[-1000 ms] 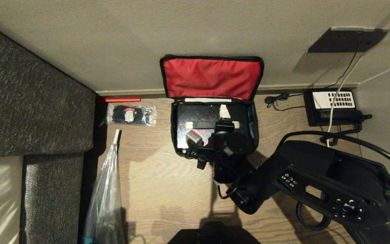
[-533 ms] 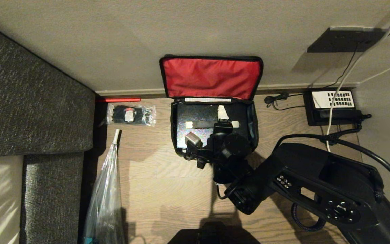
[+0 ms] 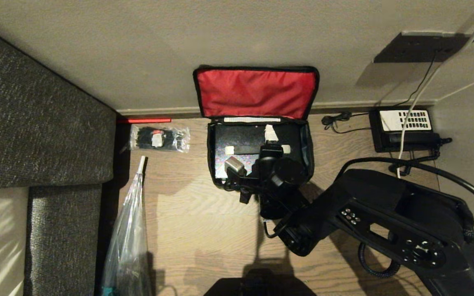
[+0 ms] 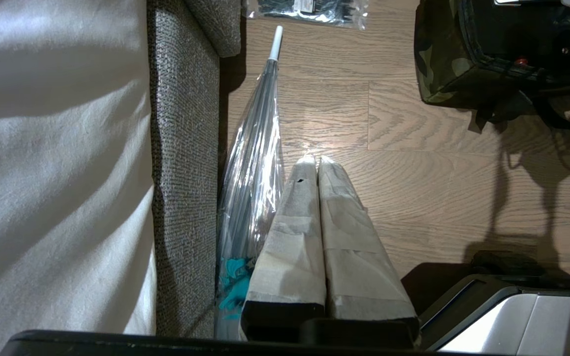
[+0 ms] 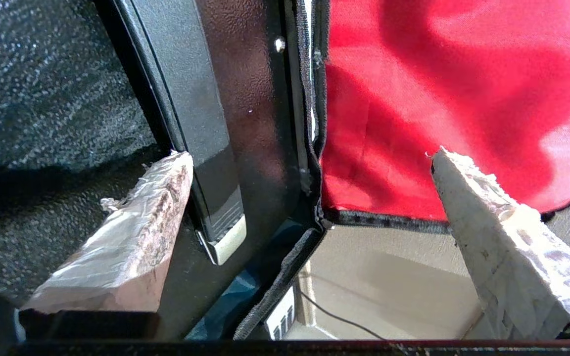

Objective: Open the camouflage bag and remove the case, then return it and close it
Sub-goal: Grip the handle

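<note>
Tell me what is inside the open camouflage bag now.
Inside the camouflage bag, the black case lies flat and fills the opening. The open right gripper and its wrist cover the case's near part; anything under the case is hidden.

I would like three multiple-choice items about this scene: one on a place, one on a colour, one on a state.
1. Where does the case lie?
A. inside the camouflage bag
B. on the sofa
C. on the telephone

2. What colour is the lining of the bag's lid?
A. blue
B. red
C. white

3. How is the right claw?
A. shut on the case
B. shut and empty
C. open

Answers:
1 A: the bag's walls surround the black case in the head view.
2 B: the raised lid shows red fabric.
3 C: its fingers stand wide apart, holding nothing.
</note>
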`<state>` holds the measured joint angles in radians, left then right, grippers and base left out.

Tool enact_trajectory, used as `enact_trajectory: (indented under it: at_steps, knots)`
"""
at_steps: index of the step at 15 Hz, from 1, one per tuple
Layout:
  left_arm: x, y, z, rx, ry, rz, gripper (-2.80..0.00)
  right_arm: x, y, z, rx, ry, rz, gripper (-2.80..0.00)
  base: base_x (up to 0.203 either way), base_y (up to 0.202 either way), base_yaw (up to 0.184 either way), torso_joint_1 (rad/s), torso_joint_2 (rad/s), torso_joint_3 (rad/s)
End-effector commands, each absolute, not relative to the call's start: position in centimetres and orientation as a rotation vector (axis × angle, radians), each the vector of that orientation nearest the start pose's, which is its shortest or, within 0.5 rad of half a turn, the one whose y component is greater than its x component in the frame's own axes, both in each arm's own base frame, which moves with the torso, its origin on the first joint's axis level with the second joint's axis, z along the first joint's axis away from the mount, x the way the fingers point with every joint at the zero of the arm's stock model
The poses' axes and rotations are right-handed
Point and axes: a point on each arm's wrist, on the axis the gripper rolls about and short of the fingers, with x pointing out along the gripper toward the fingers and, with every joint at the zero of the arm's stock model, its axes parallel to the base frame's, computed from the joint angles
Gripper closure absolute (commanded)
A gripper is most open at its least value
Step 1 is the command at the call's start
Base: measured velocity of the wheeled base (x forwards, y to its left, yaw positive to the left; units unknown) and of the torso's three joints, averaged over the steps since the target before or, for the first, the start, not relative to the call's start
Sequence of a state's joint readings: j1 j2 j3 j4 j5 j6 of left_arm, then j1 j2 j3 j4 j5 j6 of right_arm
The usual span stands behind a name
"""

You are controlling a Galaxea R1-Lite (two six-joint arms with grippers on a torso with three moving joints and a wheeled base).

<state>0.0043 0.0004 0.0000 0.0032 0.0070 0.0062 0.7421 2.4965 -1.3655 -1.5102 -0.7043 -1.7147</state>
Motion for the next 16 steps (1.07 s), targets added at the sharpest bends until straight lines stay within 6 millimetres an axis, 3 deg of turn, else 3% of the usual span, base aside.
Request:
enact_trajectory:
  at_steps: [1,4,8,10,16]
  knots:
    - [-2.3,0.0,7.4,0.006,0.003,0.012,0.0,35.6,30.6,10.6,-1.443,-0.242,-0.236,-2.8,0.0,0.0,0.0,0.0,0.0,0.0]
    - [-2.3,0.0,7.4,0.006,0.003,0.012,0.0,35.1,30.2,12.4,-1.414,-0.261,-0.258,-2.8,0.0,0.0,0.0,0.0,0.0,0.0]
    - [-2.3,0.0,7.4,0.006,0.003,0.012,0.0,34.8,29.9,12.3,-1.437,-0.251,-0.241,-2.8,0.0,0.0,0.0,0.0,0.0,0.0]
    - [-2.3,0.0,7.4,0.006,0.003,0.012,0.0,34.9,30.0,11.0,-1.457,-0.232,-0.223,-2.8,0.0,0.0,0.0,0.0,0.0,0.0]
    - [-2.3,0.0,7.4,0.006,0.003,0.012,0.0,34.8,30.2,10.0,-1.483,-0.206,-0.185,-2.8,0.0,0.0,0.0,0.0,0.0,0.0]
